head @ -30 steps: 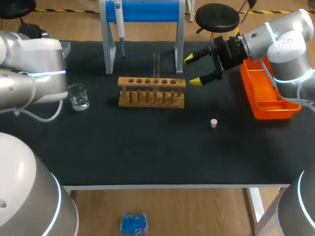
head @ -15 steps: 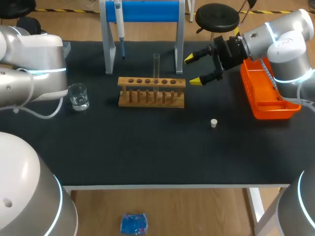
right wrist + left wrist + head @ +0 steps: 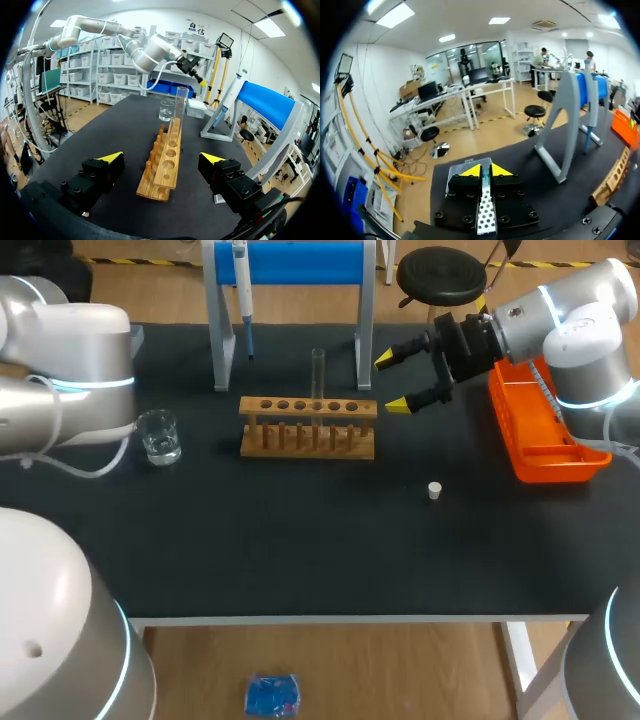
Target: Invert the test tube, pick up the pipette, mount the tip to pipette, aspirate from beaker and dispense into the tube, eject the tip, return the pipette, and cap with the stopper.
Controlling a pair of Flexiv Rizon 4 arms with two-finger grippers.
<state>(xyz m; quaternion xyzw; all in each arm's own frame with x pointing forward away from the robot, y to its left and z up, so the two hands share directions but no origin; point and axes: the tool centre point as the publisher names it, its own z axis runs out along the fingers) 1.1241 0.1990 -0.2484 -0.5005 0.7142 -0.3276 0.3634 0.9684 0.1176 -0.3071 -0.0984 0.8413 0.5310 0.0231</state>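
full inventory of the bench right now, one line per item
clear glass test tube: 1, clear, upright in the rack
wooden test tube rack: 1, light brown, middle of the table, far half
small glass beaker: 1, clear, left of the rack
white pipette: 1, white, hanging on the stand
blue-and-grey pipette stand: 1, far edge, behind the rack
small white stopper: 1, white, on the table, right of the rack and nearer
orange plastic tray: 1, orange, right side
black table: 1, black
left end effector: 1, yellow tips, closed on something thin, at the table's left end
right end effector: 1, yellow tips, open and empty, just right of the rack
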